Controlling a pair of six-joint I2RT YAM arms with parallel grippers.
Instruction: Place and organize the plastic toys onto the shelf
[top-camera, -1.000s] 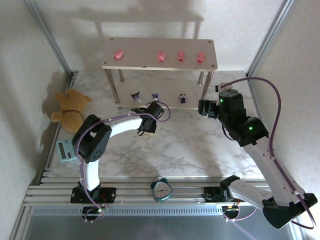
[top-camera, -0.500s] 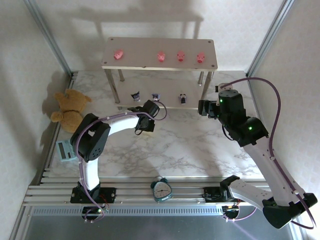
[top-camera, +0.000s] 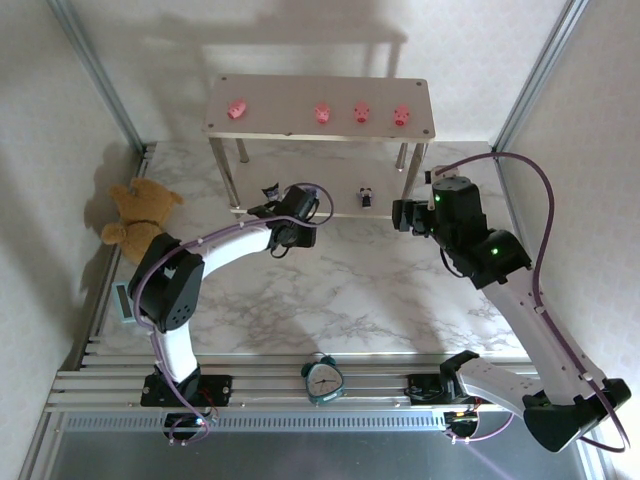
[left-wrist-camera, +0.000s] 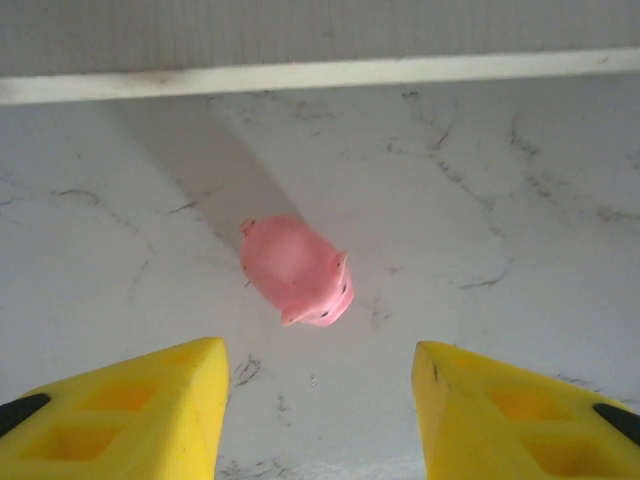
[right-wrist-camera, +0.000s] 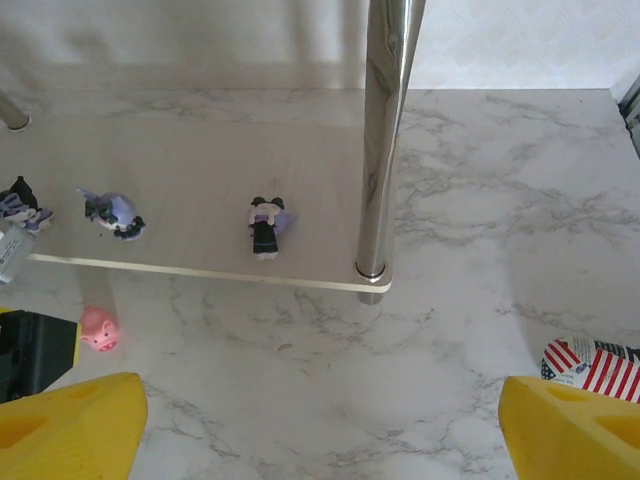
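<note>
Nearest you, the teal alarm clock (top-camera: 322, 380) sits at the front edge of the marble table (top-camera: 350, 290). Moving out, your left gripper (left-wrist-camera: 318, 385) has its yellow fingers apart, and the pink pig (left-wrist-camera: 295, 270) lies free on the marble just ahead of them, touching neither. It is on the table, close to the front edge of the shelf's (top-camera: 320, 135) lower board, not on it. Your right gripper (right-wrist-camera: 320, 420) is spread wide with nothing between the fingers, facing the shelf's right front leg (right-wrist-camera: 385, 140). On the lower board stand three dark figurines (right-wrist-camera: 263, 226), in a row and apart from one another. Up top, four pink pigs (top-camera: 361, 113) line the upper board, one left, three right. Far left, the teddy bear (top-camera: 140, 215) is by the wall.
</note>
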